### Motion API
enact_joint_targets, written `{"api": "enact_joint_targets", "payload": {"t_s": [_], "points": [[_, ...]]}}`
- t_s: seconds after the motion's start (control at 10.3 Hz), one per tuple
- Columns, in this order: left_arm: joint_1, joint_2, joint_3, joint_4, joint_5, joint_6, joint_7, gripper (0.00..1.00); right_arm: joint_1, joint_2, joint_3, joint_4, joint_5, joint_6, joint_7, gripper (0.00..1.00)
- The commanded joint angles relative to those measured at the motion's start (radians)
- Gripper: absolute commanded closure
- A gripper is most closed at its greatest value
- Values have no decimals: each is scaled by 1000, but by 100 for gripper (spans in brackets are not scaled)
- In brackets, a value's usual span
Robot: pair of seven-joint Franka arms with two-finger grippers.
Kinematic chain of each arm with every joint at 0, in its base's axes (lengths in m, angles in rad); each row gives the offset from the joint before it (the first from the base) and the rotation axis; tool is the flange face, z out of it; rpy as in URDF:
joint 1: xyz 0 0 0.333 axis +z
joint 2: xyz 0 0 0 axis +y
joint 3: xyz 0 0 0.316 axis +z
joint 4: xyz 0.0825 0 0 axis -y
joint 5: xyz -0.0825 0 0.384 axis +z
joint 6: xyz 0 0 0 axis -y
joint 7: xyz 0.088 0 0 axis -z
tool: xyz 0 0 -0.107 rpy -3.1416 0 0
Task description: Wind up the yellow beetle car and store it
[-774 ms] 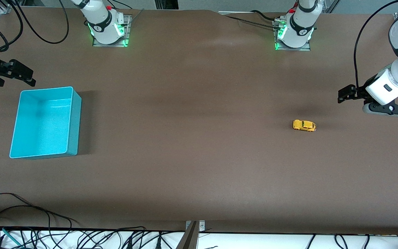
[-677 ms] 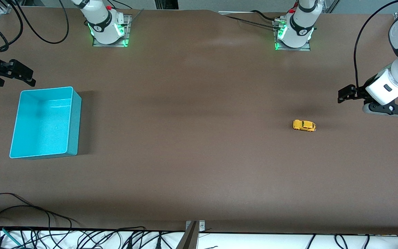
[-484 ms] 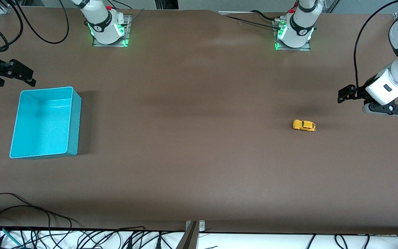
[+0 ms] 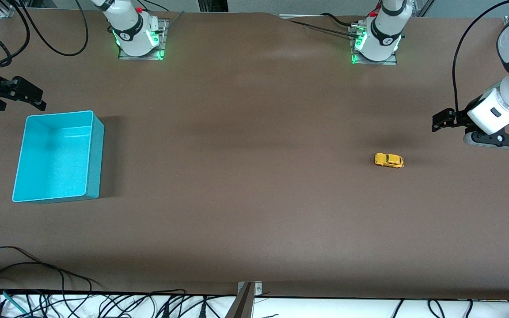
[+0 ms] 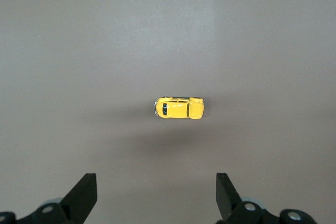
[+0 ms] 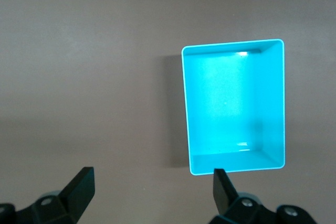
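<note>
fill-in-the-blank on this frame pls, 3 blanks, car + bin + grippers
1. The car sits on the table toward the ____ arm's end.
2. The bin holds ____.
3. The left gripper and the right gripper both have their fingers ____.

Missing words: left; nothing; open

A robotics lab: two arm bases [image 4: 137, 37] bolted to a brown table [image 4: 254, 212], loose cables [image 4: 60, 300] along its near edge.
</note>
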Motion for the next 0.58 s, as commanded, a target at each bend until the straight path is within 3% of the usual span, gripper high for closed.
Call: {"api": "enact_joint_targets", "payload": {"t_s": [0.0, 0.48], "points": [[-5, -1, 8, 4, -23, -13, 21, 0, -6, 17, -6, 26, 12, -18, -14, 0], [-5, -1, 8, 4, -23, -13, 23, 0, -7, 17, -6, 24, 12, -15, -31, 0]]}}
